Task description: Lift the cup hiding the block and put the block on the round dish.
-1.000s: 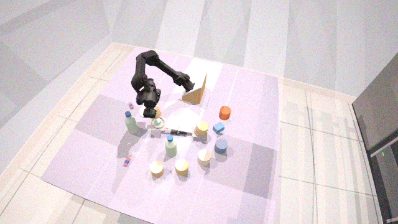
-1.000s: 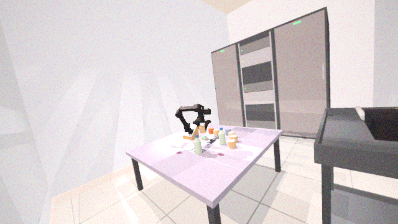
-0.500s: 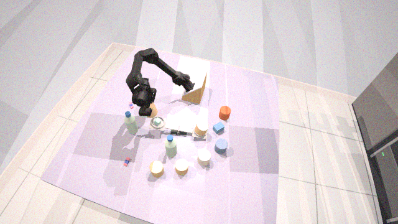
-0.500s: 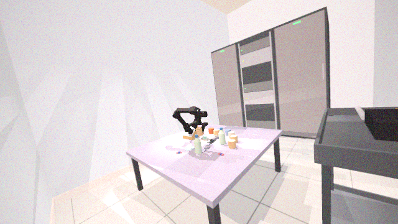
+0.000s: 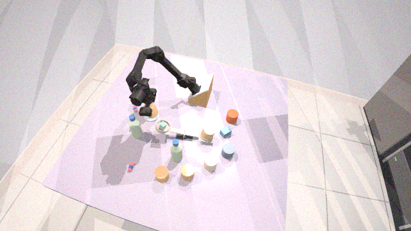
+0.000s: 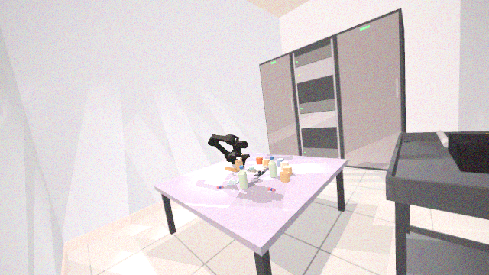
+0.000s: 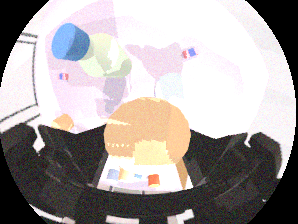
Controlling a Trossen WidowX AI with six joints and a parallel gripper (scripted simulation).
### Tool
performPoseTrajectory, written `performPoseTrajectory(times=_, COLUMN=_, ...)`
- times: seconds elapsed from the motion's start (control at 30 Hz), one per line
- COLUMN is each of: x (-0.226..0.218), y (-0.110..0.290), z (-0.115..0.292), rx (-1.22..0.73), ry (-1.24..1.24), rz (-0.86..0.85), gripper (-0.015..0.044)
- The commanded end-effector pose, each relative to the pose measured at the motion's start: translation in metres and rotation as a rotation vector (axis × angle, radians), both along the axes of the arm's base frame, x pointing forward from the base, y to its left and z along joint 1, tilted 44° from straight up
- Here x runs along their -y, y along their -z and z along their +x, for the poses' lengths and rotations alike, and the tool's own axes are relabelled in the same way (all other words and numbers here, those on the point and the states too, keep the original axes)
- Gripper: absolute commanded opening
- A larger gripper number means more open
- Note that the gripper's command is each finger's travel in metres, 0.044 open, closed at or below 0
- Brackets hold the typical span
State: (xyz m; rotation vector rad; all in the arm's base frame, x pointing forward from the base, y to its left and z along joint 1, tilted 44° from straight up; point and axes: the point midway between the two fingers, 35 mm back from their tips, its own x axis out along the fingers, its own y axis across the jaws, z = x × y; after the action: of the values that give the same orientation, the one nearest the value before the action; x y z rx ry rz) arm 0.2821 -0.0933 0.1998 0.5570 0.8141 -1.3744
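Note:
My gripper [image 5: 150, 106] [image 7: 146, 125] is shut on an orange cup [image 5: 154, 111] [image 6: 238, 165] [image 7: 145, 127] and holds it raised above the table. The pale round dish [image 5: 152, 119] [image 6: 231, 182] [image 7: 170, 85] shows just past the cup in the top view; whether the cup overhangs it is unclear. A small green block [image 5: 162, 125] sits uncovered on the balance's left pan. The balance beam [image 5: 177, 131] runs right to the other end, where the other orange cup [image 5: 207, 134] [image 6: 266, 163] stands upright.
A green bottle [image 5: 136, 129] [image 6: 243, 179] [image 7: 105, 56] stands left of the balance, another [image 5: 176, 152] [image 6: 273, 169] in front. A wooden wedge [image 5: 201, 97] is behind. A red cup [image 5: 232, 116], blue block [image 5: 225, 131], blue-grey cup [image 5: 228, 151] and several pale or orange cups stand right and front.

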Motion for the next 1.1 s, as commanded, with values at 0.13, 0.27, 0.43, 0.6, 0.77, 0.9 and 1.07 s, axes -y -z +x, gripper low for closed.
performPoseTrajectory(times=0.13, x=0.021, y=-0.007, z=-0.021, rx=0.014, ry=-0.001, rz=0.012, gripper=0.0)
performPoseTrajectory(times=0.27, x=0.031, y=-0.01, z=-0.032, rx=0.017, ry=0.001, rz=0.013, gripper=0.0)
performPoseTrajectory(times=0.43, x=0.042, y=-0.013, z=-0.046, rx=0.021, ry=0.004, rz=0.011, gripper=0.0)
performPoseTrajectory(times=0.6, x=0.053, y=-0.015, z=-0.061, rx=0.025, ry=0.007, rz=0.007, gripper=0.0)
performPoseTrajectory(times=0.77, x=0.062, y=-0.017, z=-0.076, rx=0.029, ry=0.009, rz=0.0, gripper=0.0)
performPoseTrajectory(times=0.9, x=0.069, y=-0.018, z=-0.088, rx=0.031, ry=0.011, rz=-0.007, gripper=0.0)
performPoseTrajectory(times=1.07, x=0.076, y=-0.019, z=-0.104, rx=0.033, ry=0.013, rz=-0.018, gripper=0.0)
